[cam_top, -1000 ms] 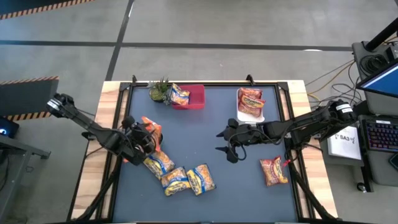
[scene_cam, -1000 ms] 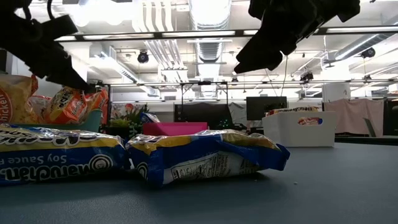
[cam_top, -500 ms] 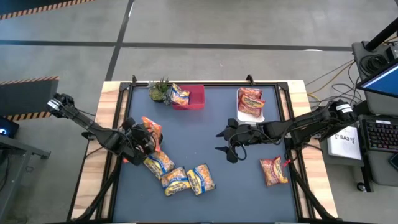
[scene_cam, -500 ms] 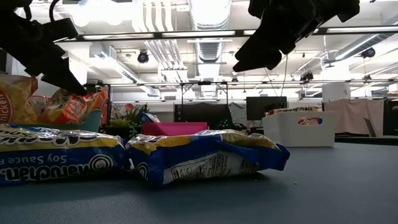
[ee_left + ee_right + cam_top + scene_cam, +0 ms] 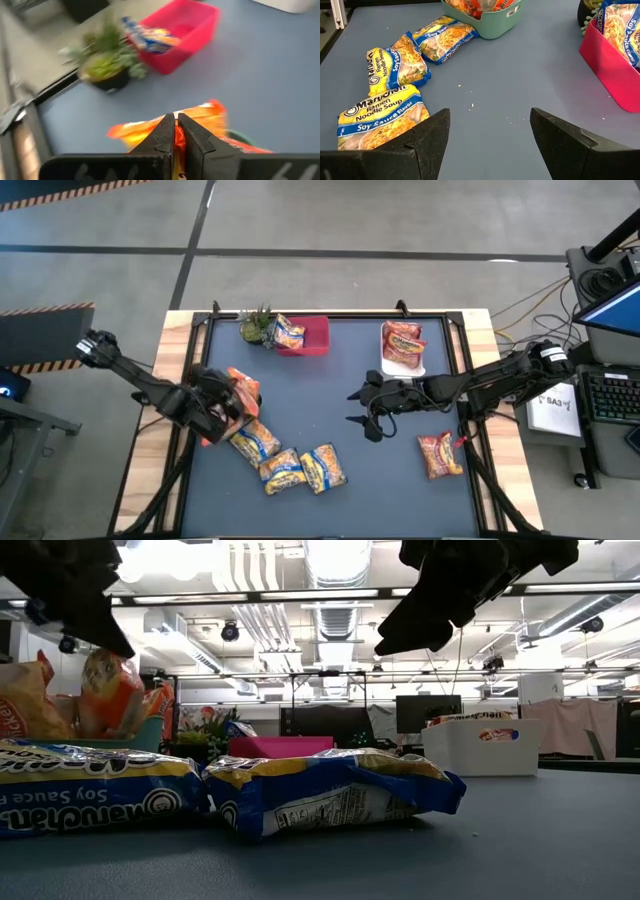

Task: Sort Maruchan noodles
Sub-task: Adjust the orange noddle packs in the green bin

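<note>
My left gripper (image 5: 224,406) is at the table's left, shut on an orange noodle packet (image 5: 243,387) over a teal bin (image 5: 495,27) that holds more orange packets. Three yellow-and-blue packets (image 5: 255,442) (image 5: 282,470) (image 5: 323,467) lie flat on the table near the front. A red packet (image 5: 440,455) lies flat at the right. My right gripper (image 5: 362,410) hovers open over the middle of the table, holding nothing. My left gripper pinches the orange packet's upper edge (image 5: 192,116) between its two shut fingers, coming slanting down from above. In the low view the packet (image 5: 108,695) hangs upright below the fingertips (image 5: 112,640). Its lower end is hidden behind the teal bin's rim.
A red bin (image 5: 310,338) with a yellow-and-blue packet stands at the far edge, next to a small green plant (image 5: 257,325). A white bin (image 5: 388,358) with red packets stands at the far right. Bare table lies between the two arms.
My left gripper has shut on the orange packet and risen a little, shifting slightly toward the table's left edge. The packet's held edge has come up with it, so it now stands upright below the fingers.
</note>
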Controlling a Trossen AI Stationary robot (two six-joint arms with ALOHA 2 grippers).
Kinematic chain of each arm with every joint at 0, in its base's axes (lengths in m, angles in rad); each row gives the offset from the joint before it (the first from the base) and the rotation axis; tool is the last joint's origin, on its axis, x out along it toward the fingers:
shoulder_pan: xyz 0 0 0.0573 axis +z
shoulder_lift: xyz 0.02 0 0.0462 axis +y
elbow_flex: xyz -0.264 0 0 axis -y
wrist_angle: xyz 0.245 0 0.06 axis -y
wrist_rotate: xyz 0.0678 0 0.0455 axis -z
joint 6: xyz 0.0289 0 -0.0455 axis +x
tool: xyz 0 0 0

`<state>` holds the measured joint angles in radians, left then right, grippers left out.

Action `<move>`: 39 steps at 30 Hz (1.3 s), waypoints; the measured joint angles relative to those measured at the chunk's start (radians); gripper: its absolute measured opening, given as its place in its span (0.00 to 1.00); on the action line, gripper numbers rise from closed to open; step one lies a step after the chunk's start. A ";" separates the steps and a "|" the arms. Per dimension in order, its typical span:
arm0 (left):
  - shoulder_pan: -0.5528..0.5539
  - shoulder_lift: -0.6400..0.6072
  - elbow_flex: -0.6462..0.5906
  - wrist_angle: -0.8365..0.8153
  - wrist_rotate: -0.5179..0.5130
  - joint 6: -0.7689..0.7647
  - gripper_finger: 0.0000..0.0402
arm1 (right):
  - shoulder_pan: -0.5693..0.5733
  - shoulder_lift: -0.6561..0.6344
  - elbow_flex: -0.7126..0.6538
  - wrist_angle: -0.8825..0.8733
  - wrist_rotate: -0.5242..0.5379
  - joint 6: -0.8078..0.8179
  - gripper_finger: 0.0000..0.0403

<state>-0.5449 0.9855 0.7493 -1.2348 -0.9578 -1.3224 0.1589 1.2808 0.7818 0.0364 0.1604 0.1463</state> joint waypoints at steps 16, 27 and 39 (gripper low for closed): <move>0.000 0.004 -0.103 -0.084 0.101 -0.423 0.00 | 0.000 0.000 0.000 0.002 0.000 0.000 0.66; 0.000 0.010 -0.090 -0.105 0.104 -0.472 0.01 | 0.000 0.000 0.000 0.006 0.000 0.000 0.66; 0.000 0.010 -0.039 -0.155 0.103 -0.384 0.18 | 0.000 0.000 0.000 0.005 0.000 0.000 0.66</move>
<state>-0.5449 0.9955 0.7102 -1.3901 -0.8550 -1.7059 0.1588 1.2808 0.7815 0.0418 0.1603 0.1459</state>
